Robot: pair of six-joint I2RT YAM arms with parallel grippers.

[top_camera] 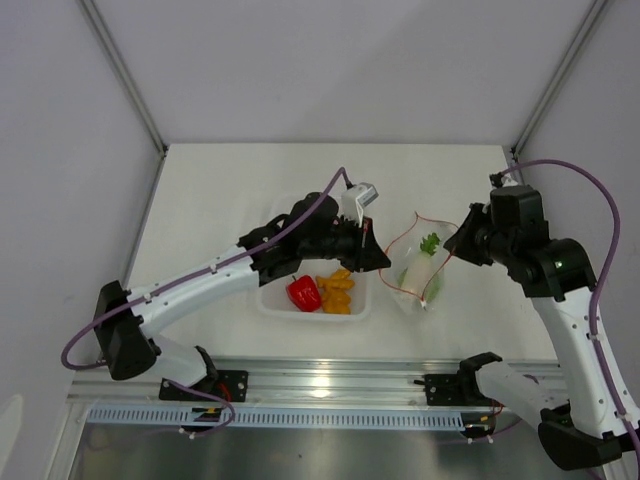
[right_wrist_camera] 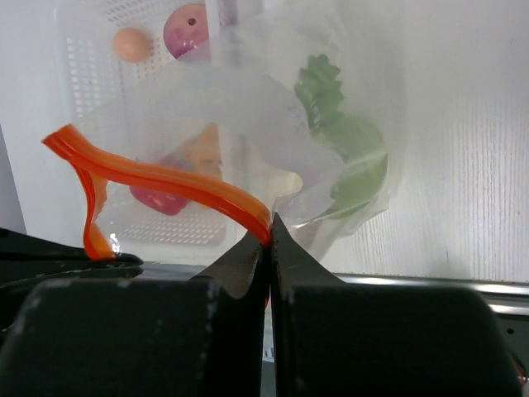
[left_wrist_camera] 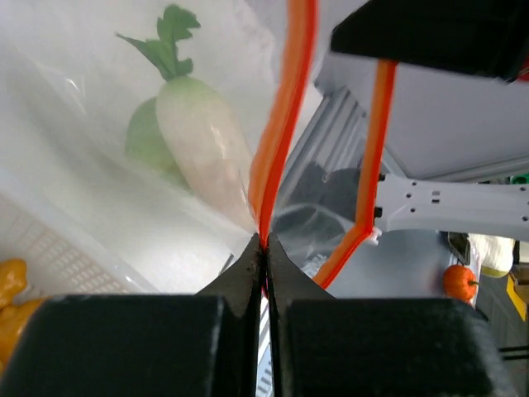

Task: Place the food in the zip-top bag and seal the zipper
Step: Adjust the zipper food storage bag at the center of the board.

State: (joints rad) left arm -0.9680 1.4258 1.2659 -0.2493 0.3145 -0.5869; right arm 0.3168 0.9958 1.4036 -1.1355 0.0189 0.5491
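Note:
The zip-top bag [top_camera: 420, 268] hangs between my two grippers, right of the tray, with its mouth gaping. Its zipper [top_camera: 400, 232] forms an orange-red loop. Inside lie a white radish [left_wrist_camera: 202, 145] and green cabbage [right_wrist_camera: 354, 157]. My left gripper [left_wrist_camera: 264, 241] is shut on one side of the zipper [left_wrist_camera: 285, 107]. At the other side my right gripper [right_wrist_camera: 269, 230] pinches the zipper [right_wrist_camera: 165, 178]. A red bell pepper [top_camera: 304, 292] and an orange-yellow lumpy piece [top_camera: 337, 291] rest in the tray. The purple onion [right_wrist_camera: 186, 29] and pink round piece [right_wrist_camera: 132, 43] show there too.
The clear perforated tray [top_camera: 272, 300] sits under my left arm near the table's front edge. A metal rail [top_camera: 330, 380] runs along that edge with both arm bases on it. White walls close in the table at the back and sides.

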